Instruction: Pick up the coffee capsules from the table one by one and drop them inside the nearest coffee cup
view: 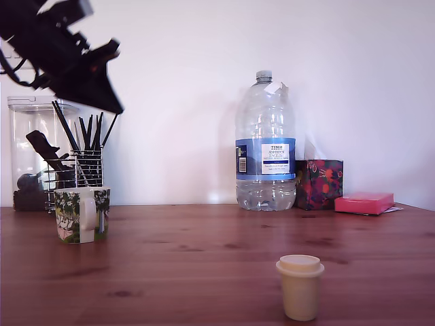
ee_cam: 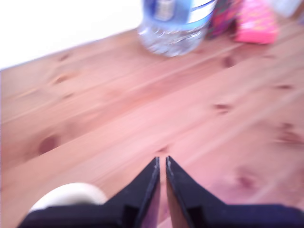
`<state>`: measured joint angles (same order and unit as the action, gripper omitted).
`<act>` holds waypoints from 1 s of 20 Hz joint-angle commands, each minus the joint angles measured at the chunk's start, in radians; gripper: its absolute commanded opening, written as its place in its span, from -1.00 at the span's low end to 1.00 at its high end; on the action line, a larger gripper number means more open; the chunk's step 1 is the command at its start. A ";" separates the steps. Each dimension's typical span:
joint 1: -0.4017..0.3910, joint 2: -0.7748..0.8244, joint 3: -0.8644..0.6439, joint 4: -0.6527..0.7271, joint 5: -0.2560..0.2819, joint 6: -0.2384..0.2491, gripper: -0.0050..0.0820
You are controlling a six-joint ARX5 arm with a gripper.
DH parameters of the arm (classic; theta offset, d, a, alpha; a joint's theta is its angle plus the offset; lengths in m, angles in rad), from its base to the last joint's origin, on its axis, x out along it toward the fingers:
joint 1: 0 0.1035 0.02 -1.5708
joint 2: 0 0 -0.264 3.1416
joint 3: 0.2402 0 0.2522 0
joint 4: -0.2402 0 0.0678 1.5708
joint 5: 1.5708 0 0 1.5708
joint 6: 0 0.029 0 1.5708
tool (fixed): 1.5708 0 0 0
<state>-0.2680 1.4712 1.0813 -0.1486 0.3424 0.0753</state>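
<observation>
Gripper up in the air, jaws nearly closed, nothing in them.

In the wrist view the gripper [ee_cam: 162, 164] has its two black fingers pinched almost together with just a thin sliver of gap, and nothing between them, only bare wooden table [ee_cam: 118, 123] underneath. In the exterior view it hangs high on that view's left, above the wire utensil holder [view: 80, 170] and the coffee cup [view: 82, 214], well clear of both. The cup sits on the table with its handle facing the camera. The cream-beige capsule [view: 300, 286] stands flange-up near the front edge, towards the exterior view's right, well apart from the cup. Along the back wall are a big water bottle [view: 265, 146], a floral box [view: 319, 184] and a pink box [view: 364, 202].
</observation>
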 commanded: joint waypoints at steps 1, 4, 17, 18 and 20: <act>-0.034 -0.053 -0.106 0.074 0.040 0.010 -0.93; -0.103 -0.153 -0.270 0.243 0.098 0.011 -0.93; -0.445 -0.315 -0.878 0.861 0.110 -0.129 -0.93; -0.473 -0.315 -0.908 0.881 0.095 -0.133 -0.93; -0.515 -0.315 -0.951 0.884 0.072 -0.137 -0.93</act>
<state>-0.7784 1.1584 0.1547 0.7223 0.4210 -0.0540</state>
